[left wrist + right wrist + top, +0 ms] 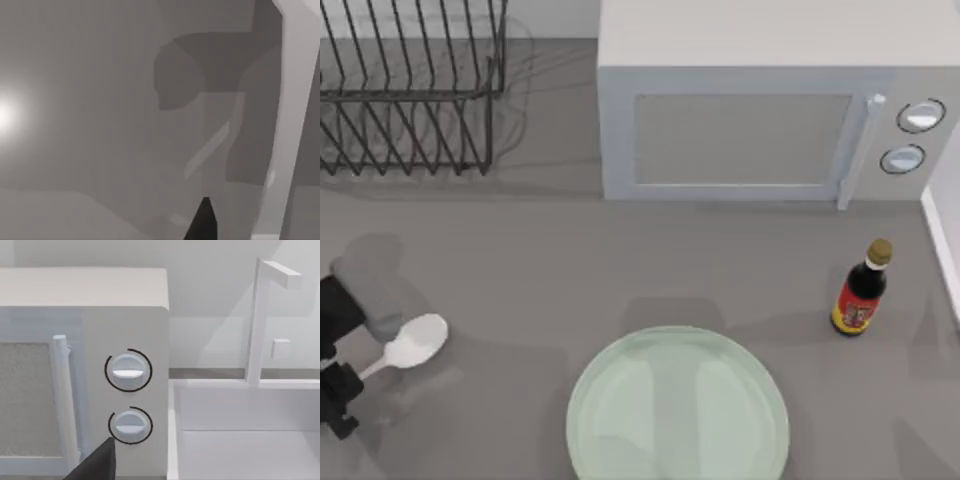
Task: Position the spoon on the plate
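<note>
1. Three views, taken in turn. From above, the spoon [412,343] is seen over the grey table [520,280] near its left edge, bowl toward the middle of the table and thin handle running out toward the left gripper [338,385], which sits dark at the left margin, right at the handle's end. Whether its fingers are apart or closed on the handle, I cannot tell. The plate [677,407] rests at the front centre, well apart from the spoon, pale green and bare. Behind it stands the microwave [760,120], with a wire dish rack [410,90] at the back left and a dark sauce bottle [861,290] at the right.

2. In the left wrist view, grey surface and soft shadows take up most of the picture; a dark finger tip [202,222] pokes in at the lower edge, and a pale slanted bar crosses one side. The jaws' state is not readable here.

3. In the right wrist view, the microwave's two dials [128,370] and door handle [62,400] face the camera, a white sink [240,440] with a faucet [260,320] beside them. One dark finger [100,465] shows low down; open or closed, I cannot tell.
</note>
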Tool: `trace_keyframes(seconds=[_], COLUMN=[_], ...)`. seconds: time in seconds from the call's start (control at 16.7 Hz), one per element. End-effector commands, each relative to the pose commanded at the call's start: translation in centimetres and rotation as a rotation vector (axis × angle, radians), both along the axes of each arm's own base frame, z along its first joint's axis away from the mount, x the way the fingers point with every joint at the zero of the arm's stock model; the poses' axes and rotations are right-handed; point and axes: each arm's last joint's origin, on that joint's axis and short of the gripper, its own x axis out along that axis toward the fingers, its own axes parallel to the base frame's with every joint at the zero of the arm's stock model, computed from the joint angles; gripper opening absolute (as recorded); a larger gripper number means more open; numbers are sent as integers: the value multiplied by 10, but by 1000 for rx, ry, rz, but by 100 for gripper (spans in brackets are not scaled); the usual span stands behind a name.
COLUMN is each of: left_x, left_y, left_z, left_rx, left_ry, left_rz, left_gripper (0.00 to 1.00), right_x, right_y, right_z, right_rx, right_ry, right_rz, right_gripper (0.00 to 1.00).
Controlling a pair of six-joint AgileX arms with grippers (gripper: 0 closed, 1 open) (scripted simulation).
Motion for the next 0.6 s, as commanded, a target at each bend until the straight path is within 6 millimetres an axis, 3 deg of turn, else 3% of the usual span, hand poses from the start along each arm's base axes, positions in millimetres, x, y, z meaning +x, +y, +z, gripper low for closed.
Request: trace_keyframes(seconds=[0.42, 0.6], left_x=[-4, -5], left_y=[0, 0], left_z=[73, 83], left_rx=[-1, 0], left_ry=[21, 6], left_rz=[1, 4], left_gripper=[0, 0], right_x=[0, 0], right_y=[0, 0], right_z=[0, 0], right_rx=[0, 0], right_ry=[0, 0], right_rz=[0, 0], right_gripper=[100, 100])
